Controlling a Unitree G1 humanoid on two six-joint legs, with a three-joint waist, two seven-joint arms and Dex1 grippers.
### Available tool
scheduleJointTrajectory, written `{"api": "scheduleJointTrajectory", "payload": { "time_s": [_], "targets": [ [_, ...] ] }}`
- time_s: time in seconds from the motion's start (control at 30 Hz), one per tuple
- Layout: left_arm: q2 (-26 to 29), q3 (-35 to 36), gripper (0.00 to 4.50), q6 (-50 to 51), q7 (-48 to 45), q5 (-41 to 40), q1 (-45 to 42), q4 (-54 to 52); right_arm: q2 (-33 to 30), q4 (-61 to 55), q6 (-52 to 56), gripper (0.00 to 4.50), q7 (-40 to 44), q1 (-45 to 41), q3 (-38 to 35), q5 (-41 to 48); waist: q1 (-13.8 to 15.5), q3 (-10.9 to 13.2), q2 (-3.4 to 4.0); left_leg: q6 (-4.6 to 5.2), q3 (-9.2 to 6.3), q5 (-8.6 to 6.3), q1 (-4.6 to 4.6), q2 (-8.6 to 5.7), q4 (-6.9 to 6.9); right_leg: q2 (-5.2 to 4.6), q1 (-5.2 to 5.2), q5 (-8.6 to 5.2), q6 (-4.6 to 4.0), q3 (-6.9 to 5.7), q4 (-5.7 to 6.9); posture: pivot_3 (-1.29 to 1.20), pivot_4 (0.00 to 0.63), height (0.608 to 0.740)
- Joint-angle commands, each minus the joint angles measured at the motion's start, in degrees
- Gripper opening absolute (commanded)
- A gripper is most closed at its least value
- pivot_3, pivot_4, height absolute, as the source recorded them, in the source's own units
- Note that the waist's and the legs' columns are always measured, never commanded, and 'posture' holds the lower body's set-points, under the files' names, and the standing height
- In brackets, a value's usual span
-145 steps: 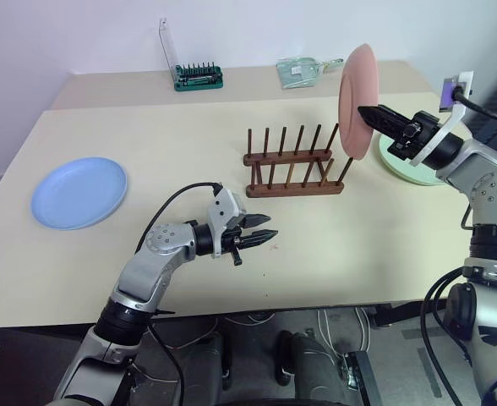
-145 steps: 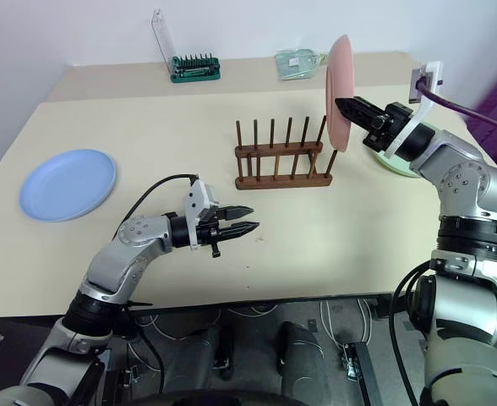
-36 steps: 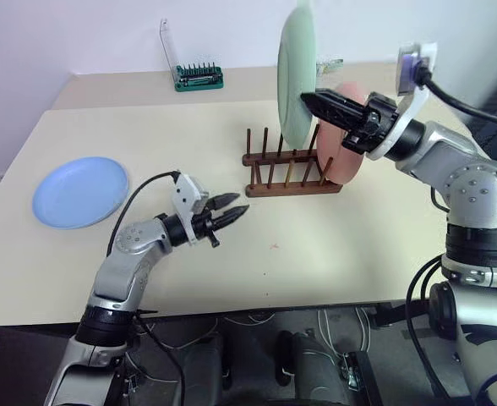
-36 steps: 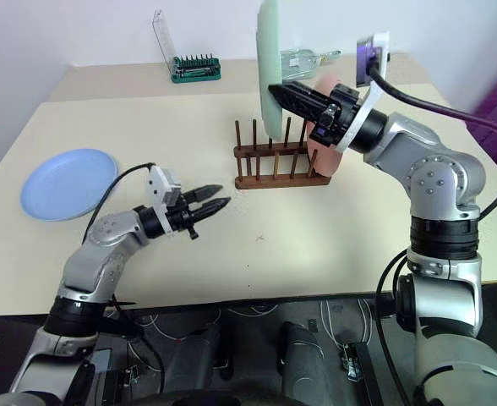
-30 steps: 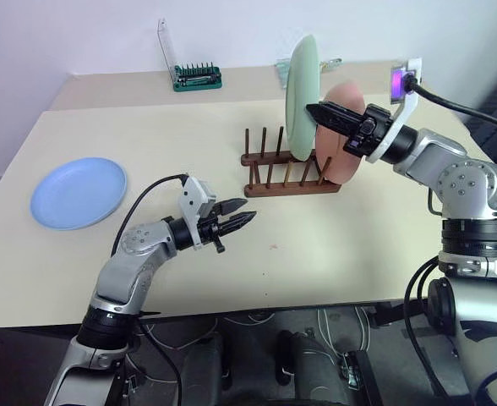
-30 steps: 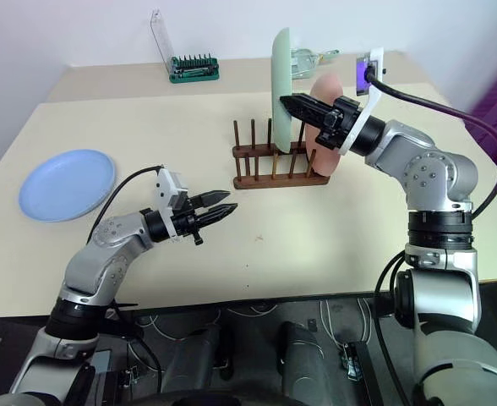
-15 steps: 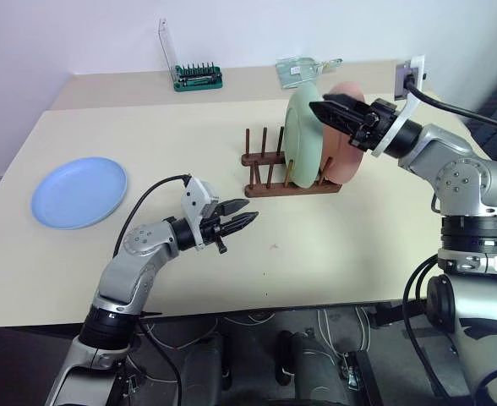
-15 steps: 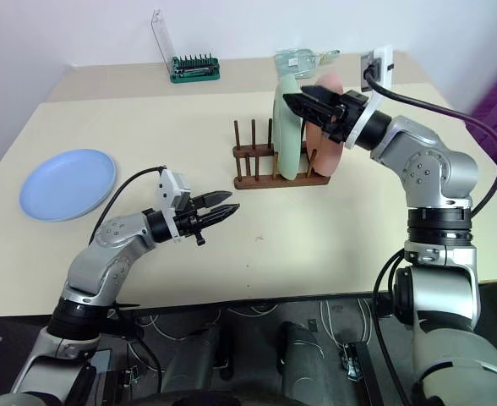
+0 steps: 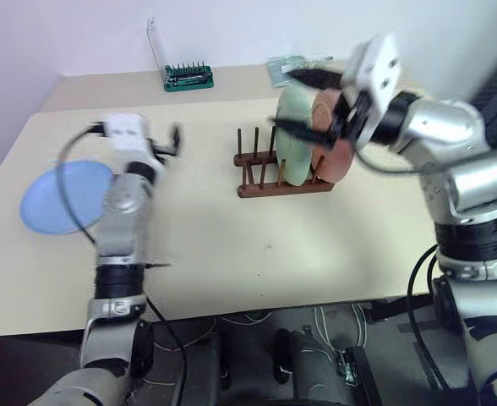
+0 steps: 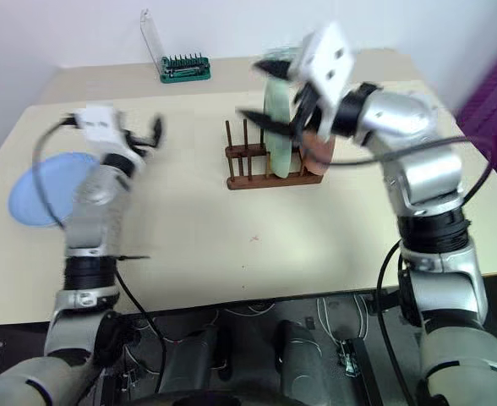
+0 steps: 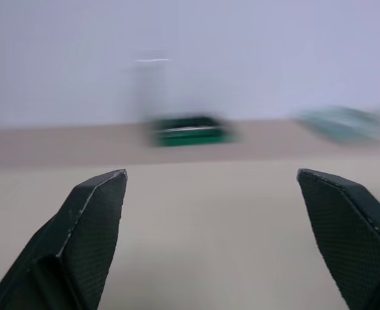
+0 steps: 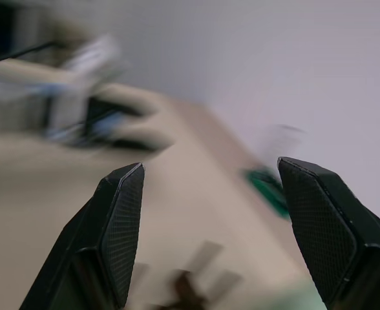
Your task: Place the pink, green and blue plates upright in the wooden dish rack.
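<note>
The pale green plate (image 9: 292, 148) and the pink plate (image 9: 333, 154) stand upright side by side in the wooden dish rack (image 9: 265, 184), the pink one further right. My right gripper (image 9: 303, 103) hovers just above the green plate's upper edge, partly open and empty; the right wrist view shows its fingers (image 12: 119, 226) apart. The blue plate (image 9: 50, 203) lies flat at the table's left, partly behind my raised left arm. My left gripper (image 9: 171, 138) is above the table between the blue plate and the rack, open, nothing between its fingertips (image 11: 90, 219).
A green bit holder with a clear lid (image 9: 188, 76) stands at the table's far edge, also ahead of the left gripper as the bit holder (image 11: 189, 129). A clear packet (image 9: 286, 68) lies at the back behind the rack. The table (image 9: 232, 254) is bare in front.
The right gripper let go of the green plate, which now stands in the rack, then rolled and opened partway above it. The left arm swung up and left, and its gripper opened.
</note>
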Motion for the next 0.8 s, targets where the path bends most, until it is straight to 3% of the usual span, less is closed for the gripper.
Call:
{"api": "scheduleJointTrajectory", "payload": {
  "time_s": [0.03, 0.2, 0.5, 0.6, 0.8],
  "targets": [
    [1.7, 10.7, 4.43, 11.2, 14.1, 2.2, -0.1, -7.9, 1.4, -2.0, -0.9, 3.36, 0.0, 0.7, 0.8, -1.0, 0.1, 0.1, -0.22, 0.0, 0.01, 0.0, 0.0, -0.02, 0.02, -0.02, 0.01, 0.01, 0.02, 0.0, 0.0, 0.0, 0.15, 0.73],
    [-2.6, 19.3, 4.43, 25.7, 22.5, -0.5, 0.7, -15.6, 2.8, -0.5, -1.9, 3.36, 1.4, 0.5, 1.3, -1.7, 1.5, 0.0, -0.53, -0.01, -0.02, 0.0, -0.01, -0.08, 0.1, -0.07, 0.11, 0.05, 0.08, 0.0, -0.06, 0.0, 0.15, 0.73],
    [-9.2, 31.5, 4.43, 33.5, 28.7, -6.2, -0.7, -13.6, 4.1, -0.2, -3.1, 3.36, 2.1, 1.2, 1.5, -3.4, 1.4, 0.1, -0.96, -0.04, -0.07, 0.0, -0.02, -0.03, 0.17, 0.0, 0.11, 0.05, 0.06, -0.04, -0.04, 0.0, 0.15, 0.73],
    [-10.0, 34.7, 3.56, 32.4, 29.5, -9.2, -2.3, -11.1, 4.2, -0.5, -3.0, 3.36, 1.6, 1.8, 1.5, -4.0, 1.4, 0.1, -0.98, -0.04, -0.05, 0.0, -0.01, -0.03, 0.17, -0.01, 0.11, 0.08, 0.02, -0.03, -0.05, 0.0, 0.15, 0.73],
    [-8.2, 33.1, 0.46, 29.5, 28.9, -10.0, -2.9, -7.9, 3.8, -1.0, -3.4, 3.36, 1.1, 3.0, 1.4, -5.8, 1.4, 0.1, -1.0, -0.05, -0.04, 0.0, -0.01, -0.06, 0.17, -0.05, 0.13, 0.17, -0.12, -0.04, -0.06, 0.0, 0.15, 0.73]
  ]
}}
